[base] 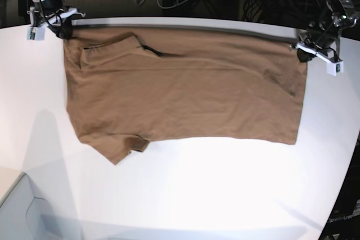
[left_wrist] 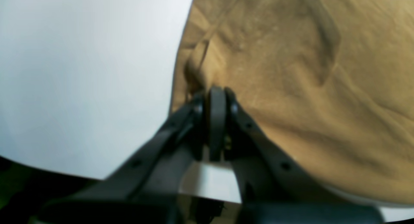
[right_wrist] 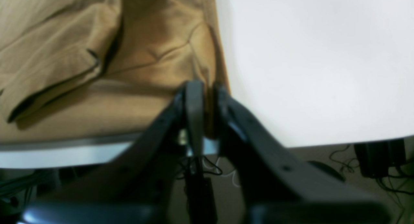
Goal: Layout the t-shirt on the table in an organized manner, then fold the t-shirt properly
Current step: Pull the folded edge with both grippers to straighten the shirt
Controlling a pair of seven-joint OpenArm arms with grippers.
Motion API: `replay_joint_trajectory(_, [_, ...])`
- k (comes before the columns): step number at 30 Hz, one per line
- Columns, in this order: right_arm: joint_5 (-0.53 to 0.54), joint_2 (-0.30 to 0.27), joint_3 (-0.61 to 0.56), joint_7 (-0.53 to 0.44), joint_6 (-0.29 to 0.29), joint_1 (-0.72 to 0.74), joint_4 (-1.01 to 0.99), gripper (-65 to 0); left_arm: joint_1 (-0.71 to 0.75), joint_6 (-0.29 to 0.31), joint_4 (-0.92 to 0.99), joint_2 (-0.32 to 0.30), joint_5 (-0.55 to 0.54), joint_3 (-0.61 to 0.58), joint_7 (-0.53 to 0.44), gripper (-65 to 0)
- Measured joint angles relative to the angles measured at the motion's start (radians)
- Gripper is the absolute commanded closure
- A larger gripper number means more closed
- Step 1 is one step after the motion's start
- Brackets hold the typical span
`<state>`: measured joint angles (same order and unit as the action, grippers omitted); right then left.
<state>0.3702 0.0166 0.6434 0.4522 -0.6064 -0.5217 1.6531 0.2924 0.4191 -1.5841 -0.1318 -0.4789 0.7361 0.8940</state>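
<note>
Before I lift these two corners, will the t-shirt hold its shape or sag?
Likely sag: the t-shirt is thin cloth, already creased near the left gripper. Its folded sleeve by the right gripper would probably flop. It may drag rather than slide on the table.

Both grippers are matte black. The left gripper (left_wrist: 216, 98) has two flat, tapering fingers (left_wrist: 152, 153) with small round screw holes along them and rounded tips; a paler grey pad sits between the tips. The right gripper (right_wrist: 205, 94) is built the same, one screw hole showing behind its tip. From the base camera, a white block sits beside each claw.
</note>
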Motion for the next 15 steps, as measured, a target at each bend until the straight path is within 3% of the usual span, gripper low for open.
replay_joint_trajectory(3, [0.003, 0.0, 0.031, 0.003, -0.002, 0.0, 0.0, -21.1, 0.0, 0.0, 0.0, 0.0, 0.0, 0.0, 0.0, -3.8])
replay_joint_trajectory(7, [0.003, 0.001, 0.055, 0.005, -0.002, 0.006, 0.0, -27.2, 0.001, 0.0, 0.0, 0.0, 0.004, 0.0, 0.0, -18.9])
replay_joint_trajectory(11, [0.002, 0.0, 0.083, 0.001, 0.001, 0.011, 0.001, -29.1, 0.009, 0.0, -0.029, 0.0, 0.007, 0.002, 0.0, -34.0])
replay_joint_trajectory(15, [0.001, 0.0, 0.083, 0.0, 0.001, 0.011, 0.001, -29.2, 0.008, 0.0, -0.054, 0.0, 0.004, 0.002, 0.0, -34.0])
